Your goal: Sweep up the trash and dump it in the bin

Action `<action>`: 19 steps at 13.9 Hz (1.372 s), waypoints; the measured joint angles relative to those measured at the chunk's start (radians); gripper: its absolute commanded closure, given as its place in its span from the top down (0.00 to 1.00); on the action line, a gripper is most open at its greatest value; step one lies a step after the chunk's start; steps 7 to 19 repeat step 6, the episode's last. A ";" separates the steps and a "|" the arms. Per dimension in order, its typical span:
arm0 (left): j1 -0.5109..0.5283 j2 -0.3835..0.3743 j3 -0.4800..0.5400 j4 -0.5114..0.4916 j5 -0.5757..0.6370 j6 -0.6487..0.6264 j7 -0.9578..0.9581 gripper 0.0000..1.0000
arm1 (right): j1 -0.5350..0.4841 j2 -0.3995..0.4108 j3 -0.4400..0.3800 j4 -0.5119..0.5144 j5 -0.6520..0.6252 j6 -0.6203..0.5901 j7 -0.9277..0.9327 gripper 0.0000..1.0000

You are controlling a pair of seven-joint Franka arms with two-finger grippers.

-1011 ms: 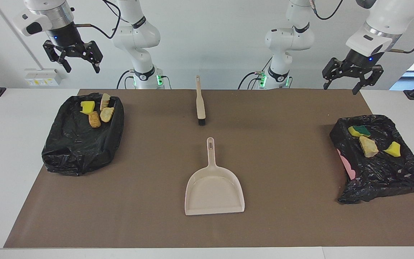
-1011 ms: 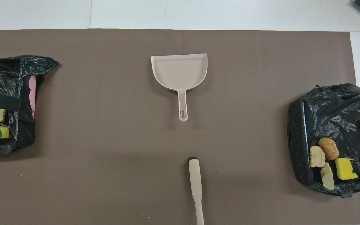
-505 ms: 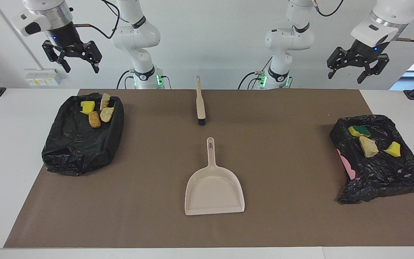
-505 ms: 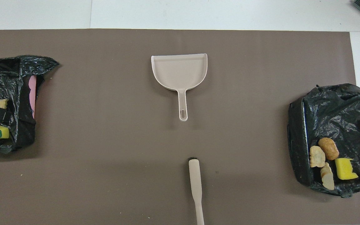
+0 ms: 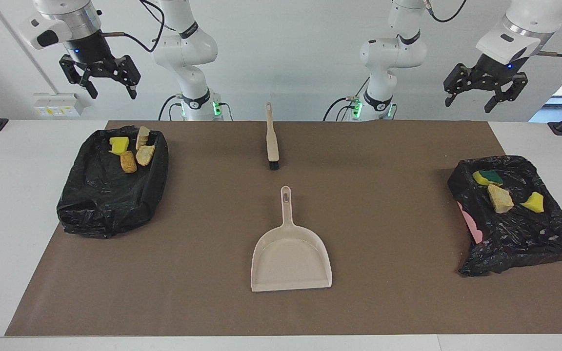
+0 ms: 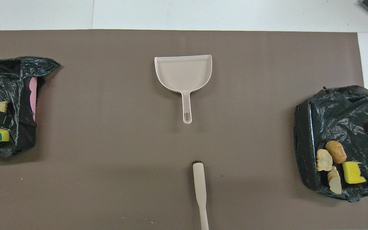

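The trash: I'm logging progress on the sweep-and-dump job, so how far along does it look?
Done: the trash lies in two black-lined bins, one at the right arm's end, one at the left arm's. The brown mat shows no loose pieces. In hand: nothing; the left gripper and right gripper hang open and raised, the dustpan and brush lying untouched. Nothing visible remains.

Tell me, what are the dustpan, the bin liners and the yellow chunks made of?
Dustpan: likely moulded plastic, smooth matte beige, one piece with its handle. Bin liners: thin black plastic film, crinkled and glossy. Yellow chunks: probably sponge foam, dull and rough-cut.
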State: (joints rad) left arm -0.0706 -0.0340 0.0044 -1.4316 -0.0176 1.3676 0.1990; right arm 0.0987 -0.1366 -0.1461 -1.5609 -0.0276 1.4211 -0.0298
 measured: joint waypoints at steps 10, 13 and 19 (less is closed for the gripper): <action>0.000 0.000 0.000 0.000 0.005 0.000 -0.062 1.00 | 0.000 0.000 0.000 0.000 0.000 0.000 0.000 1.00; 0.000 0.000 0.000 0.000 0.005 0.000 -0.062 1.00 | 0.000 0.000 0.000 0.000 0.000 0.000 0.000 1.00; 0.000 0.000 0.000 0.000 0.005 0.000 -0.062 1.00 | 0.000 0.000 0.000 0.000 0.000 0.000 0.000 1.00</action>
